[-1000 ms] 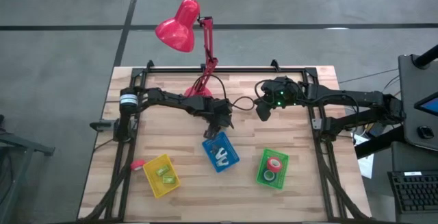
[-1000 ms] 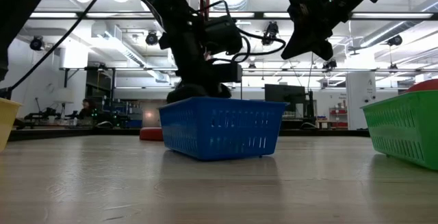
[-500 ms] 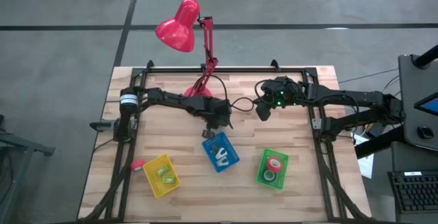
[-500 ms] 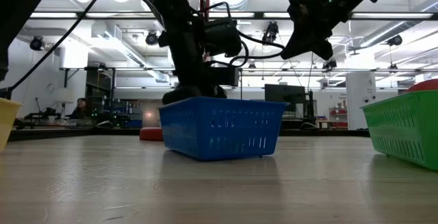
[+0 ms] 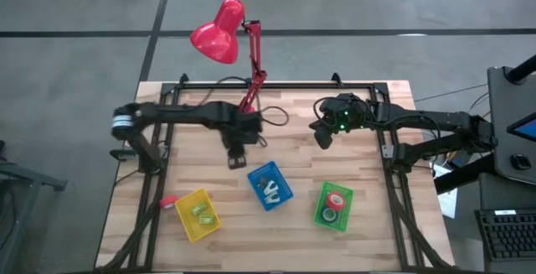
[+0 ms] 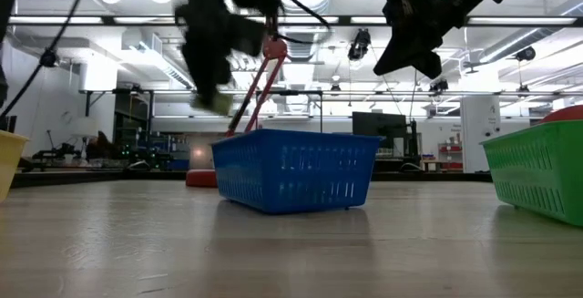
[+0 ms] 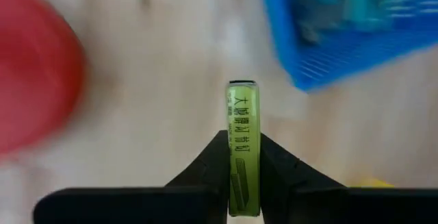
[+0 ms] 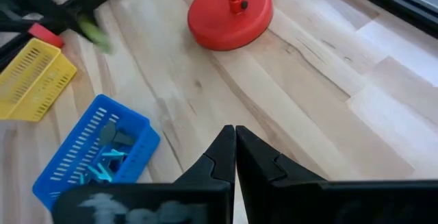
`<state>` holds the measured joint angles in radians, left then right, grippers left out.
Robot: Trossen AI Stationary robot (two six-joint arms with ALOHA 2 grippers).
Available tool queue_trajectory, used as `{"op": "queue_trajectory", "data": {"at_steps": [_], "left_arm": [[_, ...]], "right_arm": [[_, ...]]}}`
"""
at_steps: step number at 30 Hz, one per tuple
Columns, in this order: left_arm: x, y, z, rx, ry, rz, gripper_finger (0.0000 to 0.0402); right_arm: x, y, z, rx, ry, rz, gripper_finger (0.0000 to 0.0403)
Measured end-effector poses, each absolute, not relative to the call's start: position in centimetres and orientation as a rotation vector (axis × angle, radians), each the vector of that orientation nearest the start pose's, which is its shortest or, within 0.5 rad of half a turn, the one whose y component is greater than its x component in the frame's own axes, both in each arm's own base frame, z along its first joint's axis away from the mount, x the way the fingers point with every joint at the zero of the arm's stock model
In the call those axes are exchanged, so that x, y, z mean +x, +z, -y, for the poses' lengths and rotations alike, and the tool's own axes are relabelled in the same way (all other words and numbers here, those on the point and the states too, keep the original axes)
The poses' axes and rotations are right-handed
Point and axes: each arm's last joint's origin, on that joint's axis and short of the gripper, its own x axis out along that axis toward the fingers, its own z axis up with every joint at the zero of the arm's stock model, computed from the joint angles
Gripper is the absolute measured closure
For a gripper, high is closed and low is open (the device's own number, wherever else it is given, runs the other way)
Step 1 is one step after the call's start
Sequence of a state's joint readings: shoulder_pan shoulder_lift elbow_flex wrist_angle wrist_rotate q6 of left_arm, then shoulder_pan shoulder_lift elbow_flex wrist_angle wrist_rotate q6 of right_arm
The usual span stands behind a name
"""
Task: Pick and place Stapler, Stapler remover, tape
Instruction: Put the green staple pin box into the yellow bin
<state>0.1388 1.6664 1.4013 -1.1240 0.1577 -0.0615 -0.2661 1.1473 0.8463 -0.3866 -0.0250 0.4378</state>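
Note:
My left gripper (image 5: 236, 158) is shut on a slim yellow-green stapler (image 7: 243, 131) with black print, above bare wood to the left of the blue tray (image 5: 270, 186). The gripper shows blurred in the low view (image 6: 211, 93). Pale stapler removers lie in the blue tray. The yellow tray (image 5: 197, 215) holds green pieces. The green tray (image 5: 333, 205) holds the tape, a red-rimmed roll (image 5: 337, 199) and a green-blue roll (image 5: 330, 216). My right gripper (image 5: 322, 137) hangs shut above the table's far right part, also seen in its wrist view (image 8: 235, 131). My left gripper pinches the stapler's narrow body (image 7: 243, 157) between its two fingers, one on each flat side. The fingers lie along it, and its free end sticks out ahead of them. It is lifted clear of the table.
A red desk lamp (image 5: 219, 35) stands with its round base (image 8: 229, 11) at the table's far middle. A small red thing (image 5: 167, 200) lies left of the yellow tray. Bare wood stretches between the trays and the far rail.
My left arm has swung toward the table's left and risen, carrying its gripper from the blue tray's far edge to the open wood beside it. The right arm has kept still.

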Motion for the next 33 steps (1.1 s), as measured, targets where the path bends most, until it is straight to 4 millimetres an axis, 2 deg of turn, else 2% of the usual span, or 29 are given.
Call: {"op": "queue_trajectory", "data": {"at_steps": [4,9,14,19,22,26,29,33], "left_arm": [[27.8,29.0,-1.4,-0.433,0.003,-1.350,0.0348],[24.1,29.7,2.9,-0.476,-0.053,-1.362,0.0345],[21.6,28.3,7.0,-0.520,-0.114,-1.439,0.0345],[20.7,25.4,10.3,-0.602,-0.227,-1.518,0.0345],[20.3,23.8,11.1,-0.656,-0.187,-1.568,0.0343],[19.6,22.2,11.1,-0.694,-0.116,-1.637,0.0329],[19.3,21.8,11.0,-0.722,-0.115,-1.663,0.0301],[19.2,21.9,11.0,-0.736,-0.132,-1.659,0.0245]], "right_arm": [[23.0,26.8,6.2,0.478,-0.360,-0.630,0.0394],[23.0,26.7,6.2,0.471,-0.351,-0.633,0.0394],[23.0,26.8,6.2,0.468,-0.350,-0.632,0.0394],[23.0,26.8,6.2,0.458,-0.347,-0.632,0.0394],[23.0,26.8,6.2,0.446,-0.343,-0.634,0.0394],[23.0,26.8,6.2,0.446,-0.343,-0.634,0.0394],[23.0,26.8,6.2,0.446,-0.343,-0.634,0.0394],[23.0,26.8,6.2,0.446,-0.343,-0.634,0.0394]]}}
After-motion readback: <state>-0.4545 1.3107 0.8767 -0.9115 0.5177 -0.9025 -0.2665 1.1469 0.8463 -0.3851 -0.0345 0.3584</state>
